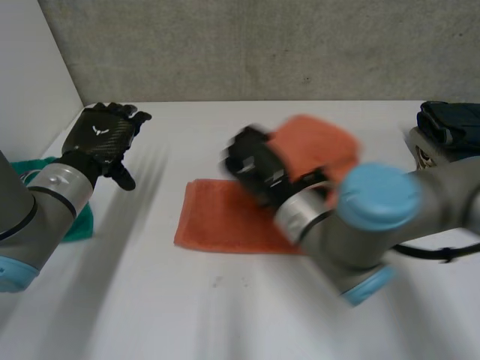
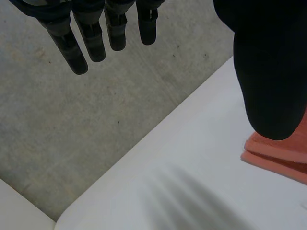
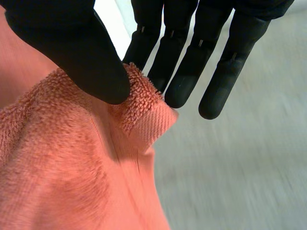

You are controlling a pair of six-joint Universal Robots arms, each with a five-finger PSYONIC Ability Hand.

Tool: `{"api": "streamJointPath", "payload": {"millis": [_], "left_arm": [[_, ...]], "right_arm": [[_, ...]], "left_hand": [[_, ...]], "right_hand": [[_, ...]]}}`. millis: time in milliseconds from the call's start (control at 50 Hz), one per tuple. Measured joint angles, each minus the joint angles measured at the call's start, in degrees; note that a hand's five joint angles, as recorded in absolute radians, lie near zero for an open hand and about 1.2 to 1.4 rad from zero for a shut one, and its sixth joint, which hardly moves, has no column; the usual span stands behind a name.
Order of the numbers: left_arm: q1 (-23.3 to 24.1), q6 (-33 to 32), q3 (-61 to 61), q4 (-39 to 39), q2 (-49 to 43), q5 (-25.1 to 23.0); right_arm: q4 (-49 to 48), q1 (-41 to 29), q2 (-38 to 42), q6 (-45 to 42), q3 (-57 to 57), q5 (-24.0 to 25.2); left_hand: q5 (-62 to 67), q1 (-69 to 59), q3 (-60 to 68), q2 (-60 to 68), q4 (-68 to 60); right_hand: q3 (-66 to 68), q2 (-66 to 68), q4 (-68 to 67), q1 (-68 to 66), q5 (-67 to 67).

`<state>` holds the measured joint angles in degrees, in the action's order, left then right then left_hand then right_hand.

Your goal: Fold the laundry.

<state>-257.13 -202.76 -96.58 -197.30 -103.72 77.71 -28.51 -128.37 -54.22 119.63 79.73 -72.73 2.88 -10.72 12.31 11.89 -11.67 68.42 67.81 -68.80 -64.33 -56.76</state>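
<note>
An orange towel [image 1: 225,221] lies in the middle of the white table [image 1: 150,300], its right part lifted off the surface. My right hand [image 1: 251,169] holds that raised part above the flat part. In the right wrist view the thumb [image 3: 81,57] pinches a corner of the towel [image 3: 139,112] against the straight fingers [image 3: 187,72]. My left hand [image 1: 101,139] hovers at the table's far left, away from the towel, fingers [image 2: 91,38] straight and spread, holding nothing. Beside its thumb [image 2: 271,72] a strip of the towel's edge [image 2: 278,155] shows.
A green cloth [image 1: 75,217] lies at the table's left edge under my left arm. A dark object [image 1: 450,124] sits at the far right edge. A grey wall [image 1: 262,45] runs behind the table.
</note>
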Motion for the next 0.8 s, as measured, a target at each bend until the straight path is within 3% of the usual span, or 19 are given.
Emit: {"api": "streamJointPath", "payload": {"millis": [120, 220, 260, 340, 420, 580, 640, 680, 700, 740, 800], "left_arm": [[-0.3, -0.1, -1.5, -0.3, 0.0, 0.0], [-0.2, -0.1, -2.0, -0.6, -0.5, 0.0], [0.1, -0.1, -1.9, -0.6, -0.7, -0.1], [0.6, -0.1, -1.3, -0.7, -0.8, -0.1], [1.6, 0.0, -0.3, -1.0, -1.0, -0.1], [5.3, 0.0, 1.0, -2.0, -2.1, 0.0], [6.2, -0.1, 1.1, -2.2, -2.6, 0.0], [6.7, -0.1, 1.1, -2.4, -2.9, 0.1], [7.0, -0.1, 1.1, -2.4, -3.0, 0.1], [7.2, -0.1, 1.1, -2.4, -3.2, 0.2], [7.3, -0.1, 1.0, -2.4, -3.2, 0.3]], "right_arm": [[-0.6, -6.9, 9.7, -1.6, -5.9, 2.4], [-0.3, -8.7, 15.3, -2.2, -8.5, 1.4], [-0.2, -8.5, 14.8, -1.1, -8.1, -0.8], [0.6, -7.2, 10.4, 5.0, -5.4, -6.9], [4.6, -3.4, 2.7, 15.6, -1.0, -12.8], [19.0, 6.5, -5.3, 29.5, 6.6, -16.4], [21.3, 9.7, -5.4, 30.3, 8.9, -16.6], [22.0, 12.2, -5.4, 29.8, 10.3, -16.8], [22.0, 13.3, -5.4, 29.2, 10.9, -16.9], [21.6, 14.7, -5.4, 27.9, 11.3, -17.2], [19.8, 15.3, -5.4, 25.2, 10.4, -18.0]], "left_hand": [[0.0, 0.0, 0.0, 0.0, 0.0], [0.0, 0.0, 0.0, 0.0, 0.0], [0.0, 0.0, 0.0, 0.0, 0.0], [0.0, 0.0, 0.0, 0.0, 0.0], [0.0, 0.0, 0.0, 0.0, 0.0], [0.0, 0.0, 0.0, 0.0, 0.0], [0.0, 0.0, 0.0, 0.0, 0.0], [0.0, 0.0, 0.0, 0.0, 0.0], [0.0, 0.0, 0.0, 0.0, 0.0], [0.0, 0.0, 0.0, 0.0, 0.0], [0.0, 0.0, 0.0, 0.0, 0.0]], "right_hand": [[0.0, -0.1, 0.0, 0.1, 0.0], [-30.8, -30.8, 31.1, 26.9, 30.0], [-49.7, -49.9, 50.0, 45.7, 47.3], [-56.3, -55.7, 56.4, 51.3, 53.9], [-56.3, -55.7, 56.4, 51.3, 53.9], [-55.0, -54.6, 55.2, 50.3, 52.8], [-40.0, -39.3, 40.4, 35.8, 38.9], [-25.3, -22.8, 25.8, 19.3, 23.5], [-10.7, -9.0, 11.2, 6.9, 9.3], [-2.0, -0.5, 2.3, 2.7, 1.4], [-0.3, 0.0, 0.3, 2.7, 0.6]]}}
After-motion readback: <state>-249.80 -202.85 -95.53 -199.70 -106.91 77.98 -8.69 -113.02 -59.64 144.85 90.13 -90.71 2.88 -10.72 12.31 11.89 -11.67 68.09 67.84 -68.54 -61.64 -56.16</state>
